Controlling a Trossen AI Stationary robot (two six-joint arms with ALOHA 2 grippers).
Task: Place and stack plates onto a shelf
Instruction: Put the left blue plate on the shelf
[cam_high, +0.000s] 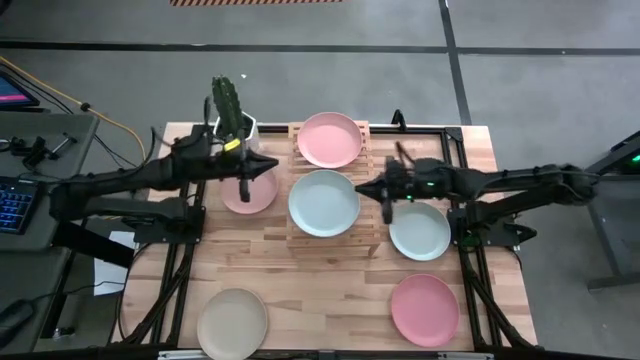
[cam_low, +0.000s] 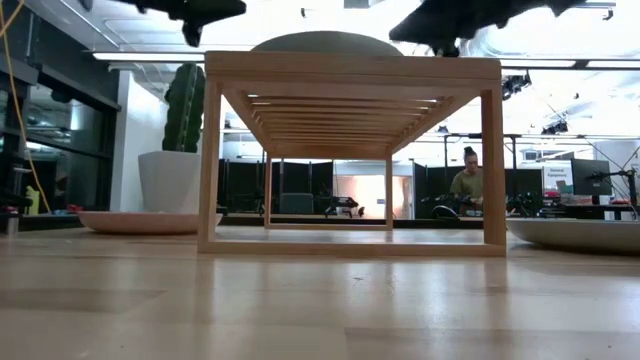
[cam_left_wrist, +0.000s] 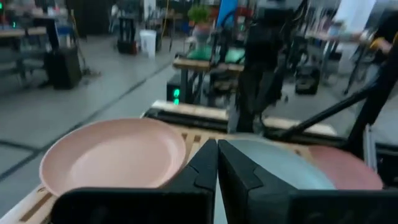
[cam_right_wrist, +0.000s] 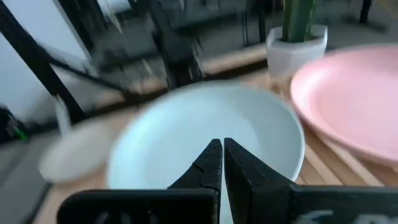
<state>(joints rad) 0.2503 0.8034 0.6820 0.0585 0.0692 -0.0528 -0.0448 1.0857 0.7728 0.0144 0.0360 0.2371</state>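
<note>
The light-wood shelf (cam_high: 372, 235) (cam_low: 350, 70) stands mid-table. A pink plate (cam_high: 330, 138) (cam_left_wrist: 115, 155) lies flat on its far end and a mint plate (cam_high: 323, 203) (cam_right_wrist: 205, 140) on its near end. On the table lie a pink plate (cam_high: 240, 198) left of the shelf, a mint plate (cam_high: 419, 230) right of it, and a pink plate (cam_high: 425, 310) and a beige plate (cam_high: 232, 322) near the front edge. My left gripper (cam_high: 272, 168) (cam_left_wrist: 216, 144) hovers shut at the shelf's left side. My right gripper (cam_high: 360, 187) (cam_right_wrist: 222, 143) hovers shut over the shelved mint plate's right rim.
A white pot with a cactus (cam_high: 232, 115) (cam_low: 170, 180) stands at the far edge, left of the shelf and beside my left arm. In the low view both grippers hang well above the shelf top. A person (cam_low: 468, 180) sits in the room beyond the table.
</note>
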